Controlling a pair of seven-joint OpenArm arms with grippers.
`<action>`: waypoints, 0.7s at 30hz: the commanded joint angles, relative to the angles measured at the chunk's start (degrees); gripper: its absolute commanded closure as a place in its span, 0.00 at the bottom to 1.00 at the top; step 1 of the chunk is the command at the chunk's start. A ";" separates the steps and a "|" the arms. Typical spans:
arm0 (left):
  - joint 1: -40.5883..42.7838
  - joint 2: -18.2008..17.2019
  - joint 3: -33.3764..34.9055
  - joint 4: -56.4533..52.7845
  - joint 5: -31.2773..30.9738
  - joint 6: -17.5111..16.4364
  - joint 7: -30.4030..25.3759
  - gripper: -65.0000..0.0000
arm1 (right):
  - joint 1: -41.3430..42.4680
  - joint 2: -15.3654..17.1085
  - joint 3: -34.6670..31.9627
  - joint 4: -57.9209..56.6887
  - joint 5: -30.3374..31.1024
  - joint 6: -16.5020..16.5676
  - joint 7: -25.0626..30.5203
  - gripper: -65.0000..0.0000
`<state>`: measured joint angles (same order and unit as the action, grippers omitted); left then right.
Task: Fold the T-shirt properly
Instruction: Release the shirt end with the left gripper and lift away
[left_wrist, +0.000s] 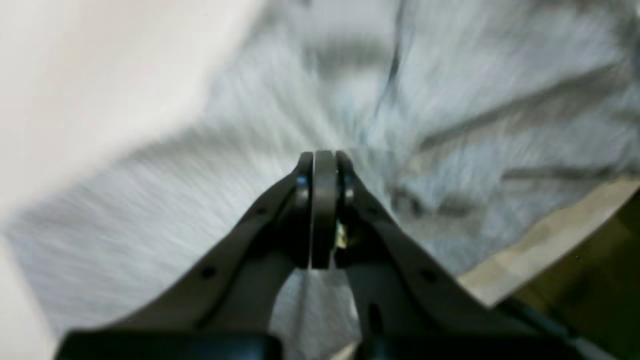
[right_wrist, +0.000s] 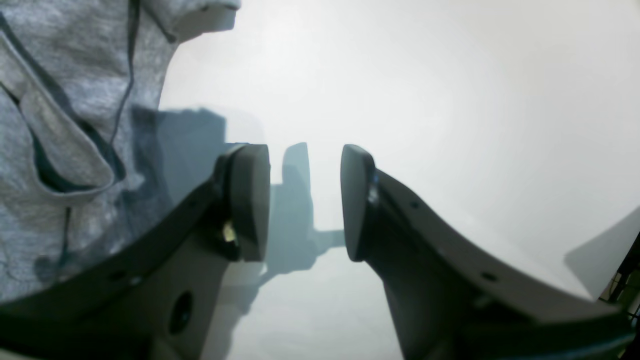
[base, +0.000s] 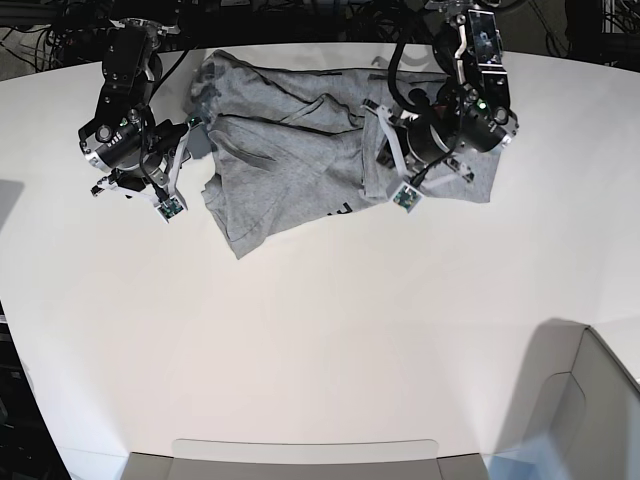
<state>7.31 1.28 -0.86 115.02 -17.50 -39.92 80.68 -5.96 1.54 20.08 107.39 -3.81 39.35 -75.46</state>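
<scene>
The T-shirt (base: 300, 150) lies crumpled on the far part of the white table (base: 320, 340), between the two arms, with several folds and a bit of black lettering showing near its lower edge. It is not spread flat, so I judge the folding is at an early stage — the cloth must first be opened out.

The left gripper (left_wrist: 324, 165) has its jaws pressed together. In the left wrist view the grey fabric fills the space just behind the tips, but the picture is blurred and I cannot tell if a thin layer of cloth is caught between them. In the base view this gripper (base: 400, 190) sits over the side of the shirt nearest its arm, which suits pulling that side outward.

The right gripper (right_wrist: 305, 200) stands with its jaws apart and nothing between them — only bare table and its own shadow. The shirt's edge (right_wrist: 75, 125), with a dark seam, is just beside it and not touching. It is probably placed there to take that edge next, so both sides can be stretched together.
</scene>
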 joint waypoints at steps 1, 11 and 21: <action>-0.85 0.17 0.03 0.89 -0.48 -0.08 -0.68 1.00 | 1.43 0.35 0.19 1.13 0.08 0.65 0.43 0.63; -1.90 -0.36 -6.57 0.71 -0.39 -0.08 -3.89 1.00 | 3.19 0.26 0.19 1.05 0.43 0.65 0.52 0.63; 5.04 -4.31 -9.82 0.80 -0.39 -0.08 -10.93 1.00 | 3.19 -0.09 0.10 1.13 0.61 0.65 0.16 0.63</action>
<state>12.67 -2.72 -10.24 114.78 -17.82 -40.12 70.50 -3.68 1.32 20.08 107.42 -3.25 39.35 -75.48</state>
